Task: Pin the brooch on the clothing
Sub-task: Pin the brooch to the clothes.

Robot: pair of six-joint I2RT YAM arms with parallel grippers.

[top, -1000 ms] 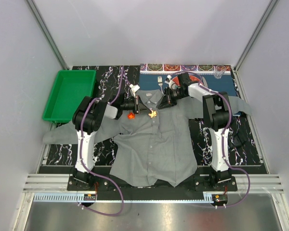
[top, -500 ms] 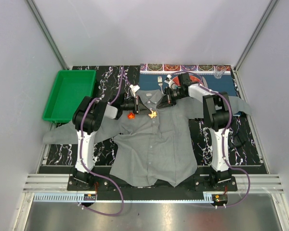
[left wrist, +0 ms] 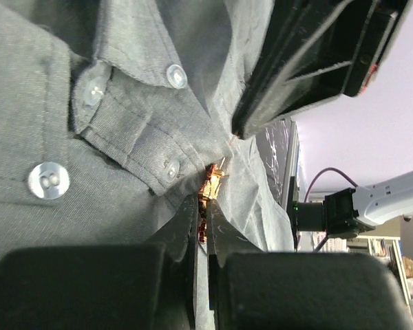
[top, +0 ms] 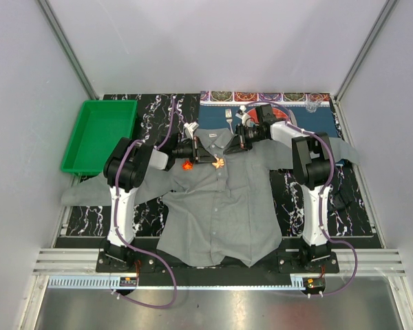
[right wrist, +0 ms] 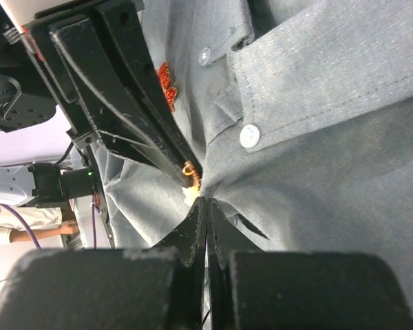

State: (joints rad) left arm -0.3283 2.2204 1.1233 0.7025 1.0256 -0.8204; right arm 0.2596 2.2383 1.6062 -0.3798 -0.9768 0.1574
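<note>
The clothing (top: pixel 220 213), a grey shirt, lies spread face up on the desk (top: pixel 151 113) with its collar toward the far edge. Both arms meet just below the collar, beside the button placket.

The left claw (left wrist: pixel 205 210) is clenched on the brooch (left wrist: pixel 212 184). The gold piece sits at its fingertips, against the fabric next to a small button (left wrist: pixel 170 167). Gripping the brooch by its body probably leaves the pin end free to face the cloth. You cannot tell from either wrist view whether the pin has entered the fabric.

The right claw (right wrist: pixel 205 205) is clenched on a pinch of the shirt directly opposite, and creases radiate from its tips. Judge this as a hold that raises and tensions a fold, so the thin cloth does not slide away when you push the pin.

Treat the current step as insertion in progress. A second, red-orange ornament (right wrist: pixel 166 81) lies on the shirt close beside the left claw. Do not confuse it with the brooch in hand.
</note>
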